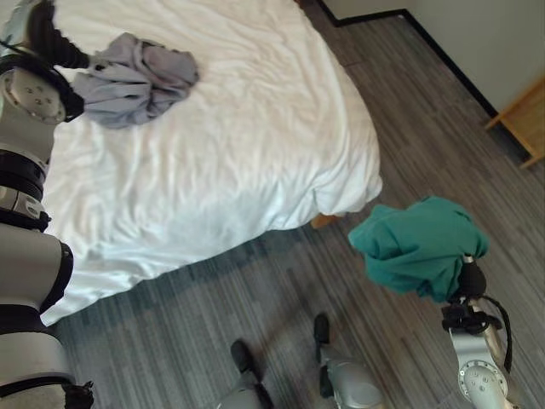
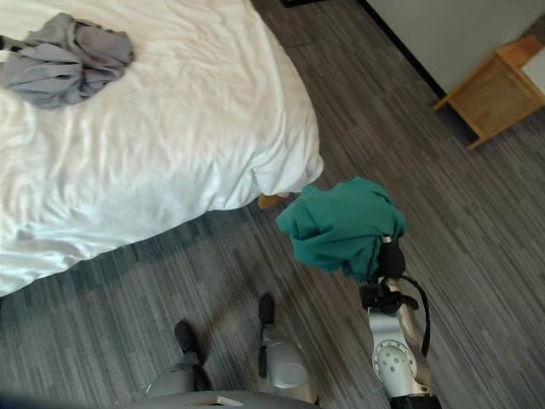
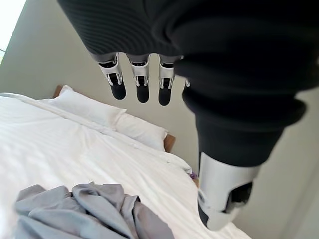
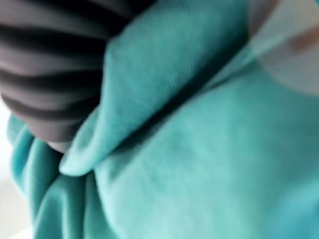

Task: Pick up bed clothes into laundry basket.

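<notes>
I see the right robot hand (image 4: 55, 89) buried in a green garment (image 1: 419, 245) over the floor (image 1: 255, 298); grip closed on it. Left robot hand (image 3: 142, 79) relaxed, straight-fingered, above grey clothes (image 1: 136, 78) on the bed (image 1: 238, 153).

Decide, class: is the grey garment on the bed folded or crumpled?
Crumpled: the grey garment lies bunched in uneven ridges on the white bed, with no flat folded edges.

The room is found evenly and brightly lit. The white bed sheet (image 1: 238, 145) is rendered almost glaring, its creases marked by faint shading only. A soft shadow is cast on the grey floor (image 1: 281, 256) along the bed's edge. In the left wrist view, strong light is admitted at a corner beside the wall (image 3: 45, 64). Dark folds are noted in the teal cloth (image 4: 199, 164).
</notes>
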